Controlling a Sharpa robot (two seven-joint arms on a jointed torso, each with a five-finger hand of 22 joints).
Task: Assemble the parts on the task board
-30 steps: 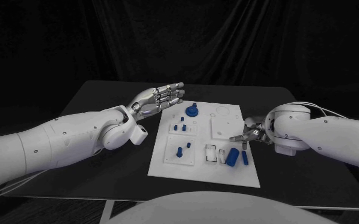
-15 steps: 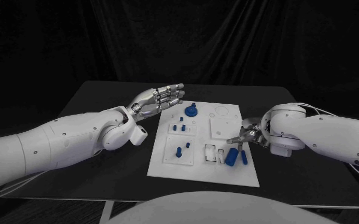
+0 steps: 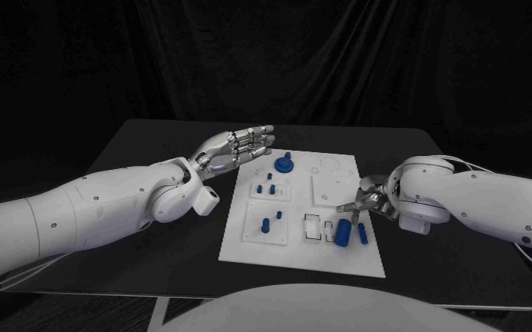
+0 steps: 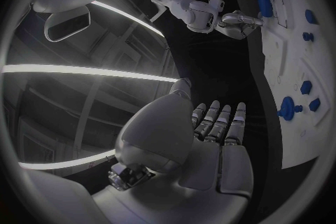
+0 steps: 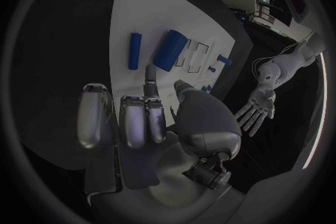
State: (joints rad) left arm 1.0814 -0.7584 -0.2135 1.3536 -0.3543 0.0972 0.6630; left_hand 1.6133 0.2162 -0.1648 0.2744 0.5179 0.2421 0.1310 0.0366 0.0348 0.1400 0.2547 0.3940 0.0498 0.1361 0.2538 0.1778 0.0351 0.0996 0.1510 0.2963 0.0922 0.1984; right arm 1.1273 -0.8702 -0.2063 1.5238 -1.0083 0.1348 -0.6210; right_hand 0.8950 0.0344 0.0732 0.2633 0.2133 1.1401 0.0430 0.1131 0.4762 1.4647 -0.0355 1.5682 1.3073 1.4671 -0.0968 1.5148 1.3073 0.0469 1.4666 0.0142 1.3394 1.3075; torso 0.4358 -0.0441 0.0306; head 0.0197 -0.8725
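- Fingers (image 3: 357,204) of right hand (image 3: 371,198) partly curled, empty, just beside blue cylinders (image 3: 353,232) on task board (image 3: 333,182).
- Left hand (image 3: 235,145) spread, empty.
- Risk: nudging loose cylinders off board.

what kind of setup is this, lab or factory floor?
Likely a lab test bench: black curtain behind a black table, a white task board with small blue parts, ceiling strip lights.
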